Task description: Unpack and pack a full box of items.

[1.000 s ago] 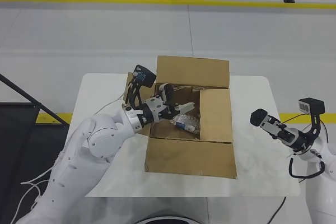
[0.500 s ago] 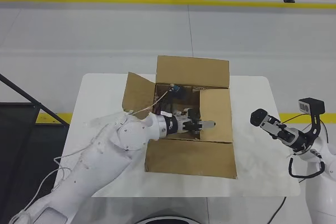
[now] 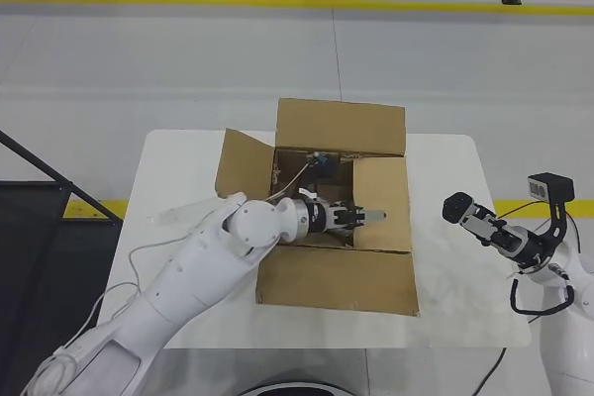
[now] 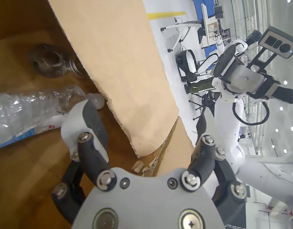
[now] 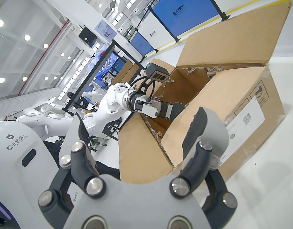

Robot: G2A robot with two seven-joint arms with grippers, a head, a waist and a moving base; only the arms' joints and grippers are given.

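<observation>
Top view, inspector: where does the left gripper [image 3: 361,214] stand?

Inside the open cardboard box [image 3: 337,282], at its right inner flap [image 4: 113,36]. The fingers are spread wide and hold nothing. One is inside the box, the other beyond the flap's edge.

And the item?

A crushed plastic bottle [image 4: 24,113] lies flat on the box floor. Its narrow end is just beside the inside finger and its body trails away from it. A metal flanged fitting [image 4: 47,60] sits farther in.

Which arm is nearer?

The left, plainly. The right gripper [image 5: 140,120] is spread and unloaded over the white surface [image 3: 178,168], well apart to the right of the box. My judgement is that the left must close its fingers on the flap between them and swing it up and open.
</observation>
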